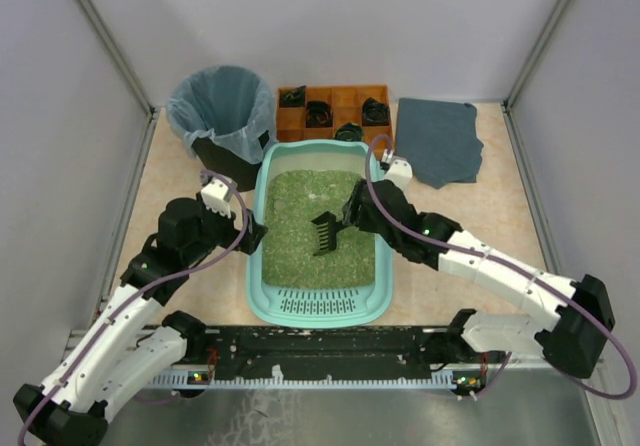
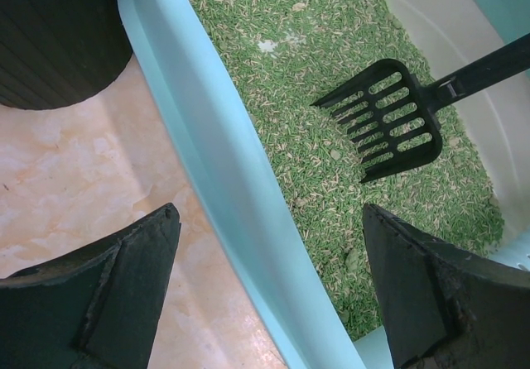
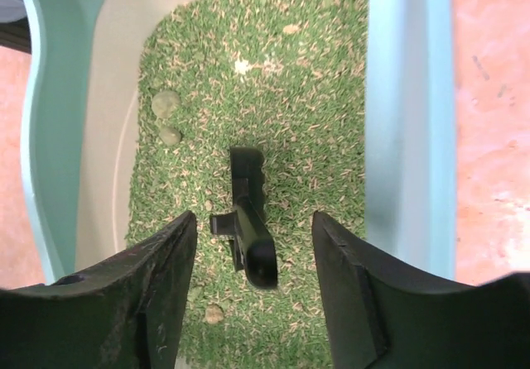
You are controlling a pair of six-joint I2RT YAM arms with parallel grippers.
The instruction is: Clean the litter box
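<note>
The light-teal litter box [image 1: 256,258] lies mid-table with green litter in it. A black slotted scoop [image 1: 326,232] rests head-down on the litter, its handle rising toward my right gripper [image 1: 352,211]. In the right wrist view the scoop handle [image 3: 248,212] sits between the spread fingers of that gripper [image 3: 253,218] and touches neither one. Small clumps [image 3: 166,104] lie by the box's left wall. My left gripper [image 2: 269,212] is open and straddles the box's left rim [image 2: 207,137], one finger over the table, the other over the litter. The scoop head [image 2: 385,121] is ahead of it.
A black bin with a clear bag [image 1: 222,116] stands just behind the box's left corner, close to my left gripper. An orange compartmented tray [image 1: 330,111] with black items sits behind the box. A grey cloth [image 1: 440,141] lies at the back right.
</note>
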